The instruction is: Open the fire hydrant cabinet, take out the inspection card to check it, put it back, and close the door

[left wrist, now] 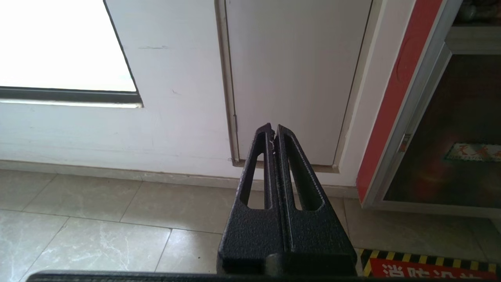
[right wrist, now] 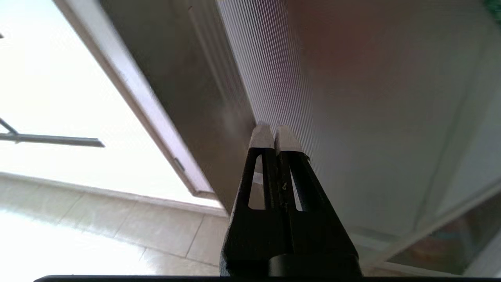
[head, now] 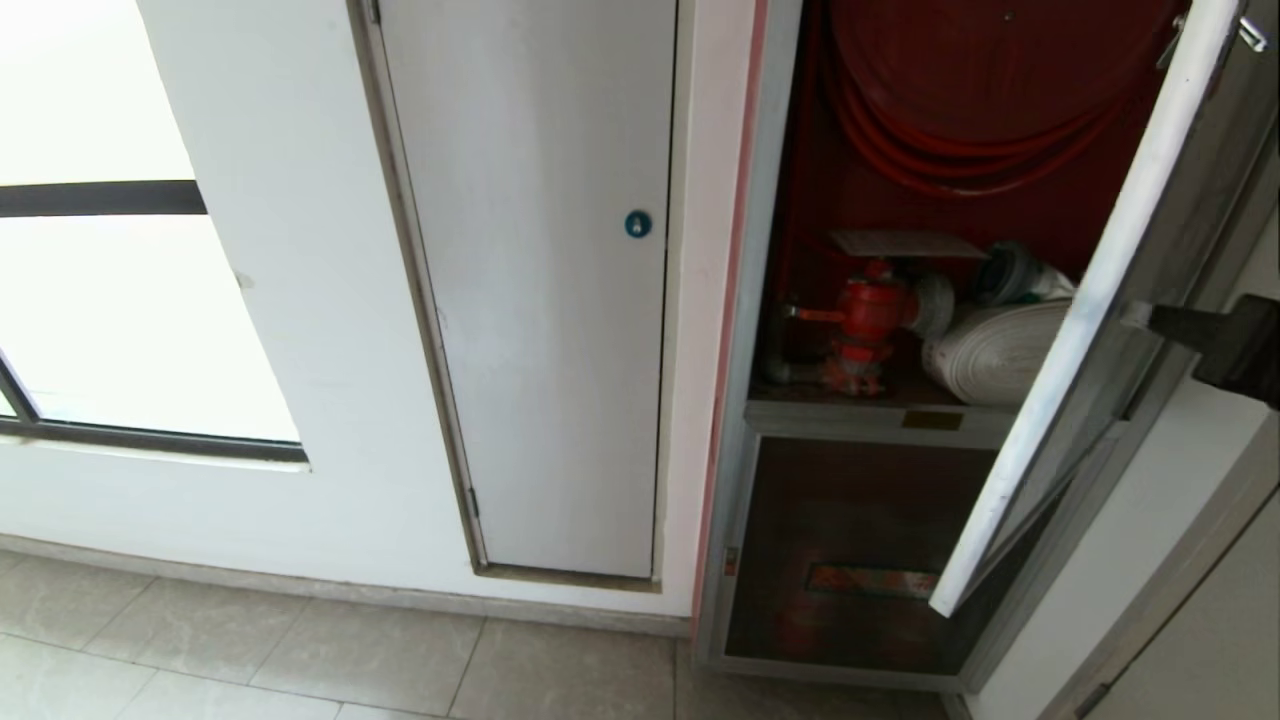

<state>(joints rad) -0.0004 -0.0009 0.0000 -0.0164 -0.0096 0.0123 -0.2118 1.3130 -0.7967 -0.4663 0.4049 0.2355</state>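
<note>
Inspection card (head: 905, 243) lay flat above the red valve (head: 862, 318), inward and left of the pinched-shut, empty right hand (right wrist: 274, 135) pressed against the swung-out door (head: 1120, 300).

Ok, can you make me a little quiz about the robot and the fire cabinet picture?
1. True or false: the door of the fire hydrant cabinet is open.
2. What lies flat on top of the red valve? A) inspection card B) rolled hose C) blue lock
3. Fill in: the right gripper is shut, its tips against the ____.

Key: 1 true. 2 A. 3 door. The left gripper hangs shut well above the floor.
</note>
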